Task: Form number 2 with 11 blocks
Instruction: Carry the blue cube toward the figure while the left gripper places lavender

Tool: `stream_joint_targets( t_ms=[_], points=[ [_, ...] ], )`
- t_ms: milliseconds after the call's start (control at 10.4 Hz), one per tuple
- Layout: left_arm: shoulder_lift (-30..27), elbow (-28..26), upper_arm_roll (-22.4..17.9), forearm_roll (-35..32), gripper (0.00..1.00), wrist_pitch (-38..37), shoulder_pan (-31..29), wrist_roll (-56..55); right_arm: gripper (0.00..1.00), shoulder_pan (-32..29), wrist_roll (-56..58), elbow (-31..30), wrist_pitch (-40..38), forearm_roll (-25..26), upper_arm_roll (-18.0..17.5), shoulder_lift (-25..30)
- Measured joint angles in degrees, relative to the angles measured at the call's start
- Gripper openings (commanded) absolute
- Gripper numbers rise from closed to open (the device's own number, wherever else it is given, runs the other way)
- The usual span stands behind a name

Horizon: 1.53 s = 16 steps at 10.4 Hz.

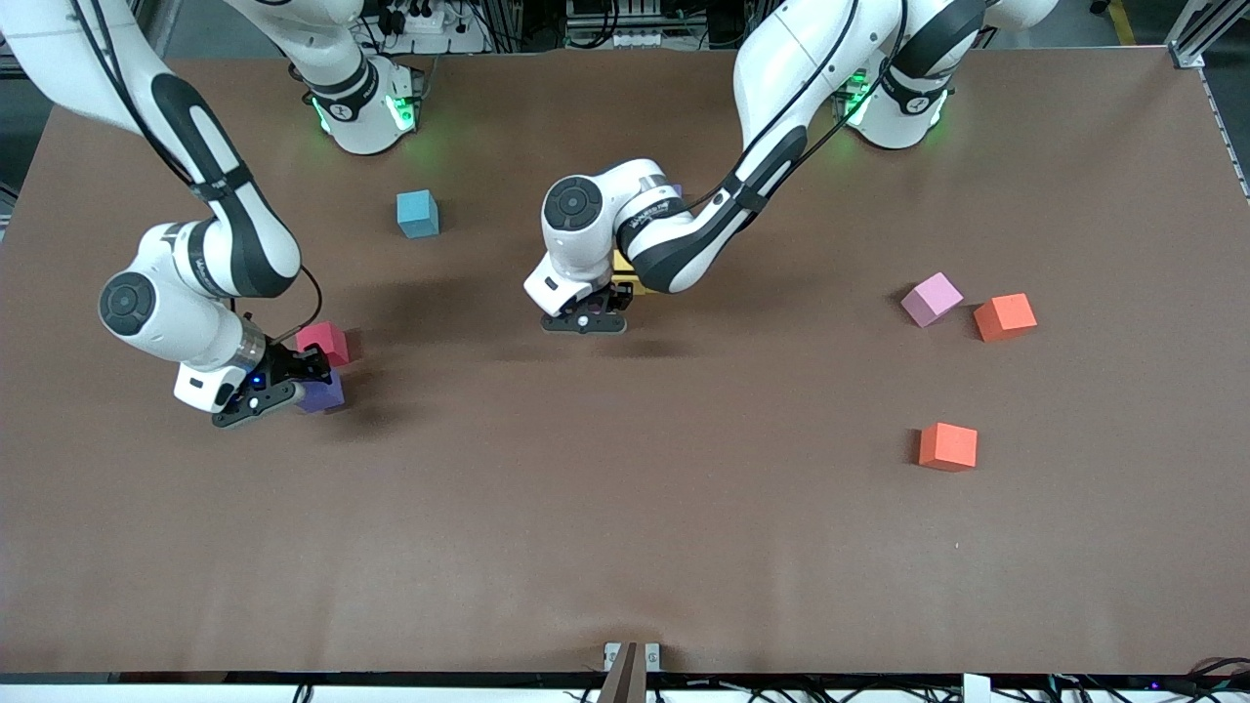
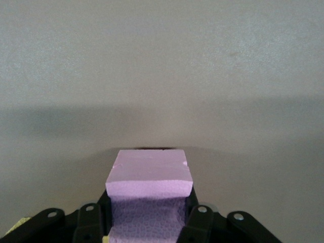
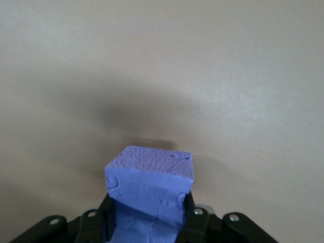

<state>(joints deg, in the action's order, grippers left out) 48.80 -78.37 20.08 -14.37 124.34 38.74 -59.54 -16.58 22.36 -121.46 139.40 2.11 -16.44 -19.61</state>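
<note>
scattered around on the brown table (image 1: 625, 527): a teal block (image 1: 418, 214) near the right arm's base; a pink block (image 1: 932, 299) just beside an orange block (image 1: 1005, 317) toward the left arm's end; a second orange block (image 1: 948, 446) nearer the front camera than those two, well apart from them. a red block (image 1: 324, 343) just beside the right gripper (image 1: 293, 383), close against the fingers' working space. a sliver of yellow block (image 1: 625, 272) peeking out under the left arm's wrist.

right gripper low at the right arm's end of the table, fingers pinching a purple block (image 3: 149, 195) by two of its side faces, block protruding past the fingertips and slightly skewed between them; whether lifted or resting cannot be told. left gripper (image 1: 596, 310) over the middle of the table, fingers (image 2: 197, 223) pinching a lilac block (image 2: 150, 195), its face squarely ahead of the fingertips, close above the surface by its narrow shadow.

no number 2 formed anywhere; blocks lying loose and apart.

table covered in plain matte brown, shadows of both arms on it. cables, aluminium framing and green lights at the arm bases along the table's edge.
</note>
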Motion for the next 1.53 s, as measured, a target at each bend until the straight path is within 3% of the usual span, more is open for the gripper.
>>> stream_joint_targets(
  t_ms=[288, 767, 863, 958, 1054, 1533],
  points=[
    [0.13, 0.03, -0.11, 1.74, 0.11, 1.55, -0.04, 0.00, 0.50, 3.73, -4.47, 0.18, -2.18, -0.02, -0.30, 3.41],
    [1.07, 0.02, -0.25, 2.04, 0.12, 1.98, -0.07, 0.00, 0.50, 9.59, -13.46, 0.11, -2.15, -0.03, -0.37, 3.39],
    [1.23, 0.02, -0.25, 2.04, 0.22, 1.99, -0.07, 0.00, 0.50, 9.77, -13.94, 0.12, -2.15, -0.03, -0.37, 3.39],
    [1.35, 0.02, -0.25, 2.04, 0.68, 1.99, -0.06, 0.00, 0.50, 9.77, -14.02, 0.12, -2.15, -0.03, -0.35, 3.36],
    [1.43, 0.02, -0.26, 2.04, 1.00, 1.99, -0.06, 0.07, 0.50, 9.82, -14.04, 0.12, -2.12, -0.04, -0.36, 3.27],
    [1.38, 0.57, -0.29, 2.04, 1.00, 2.51, -0.11, 0.65, 0.50, 10.95, -14.70, 0.23, -2.08, -0.06, -0.49, 2.74]
  ],
)
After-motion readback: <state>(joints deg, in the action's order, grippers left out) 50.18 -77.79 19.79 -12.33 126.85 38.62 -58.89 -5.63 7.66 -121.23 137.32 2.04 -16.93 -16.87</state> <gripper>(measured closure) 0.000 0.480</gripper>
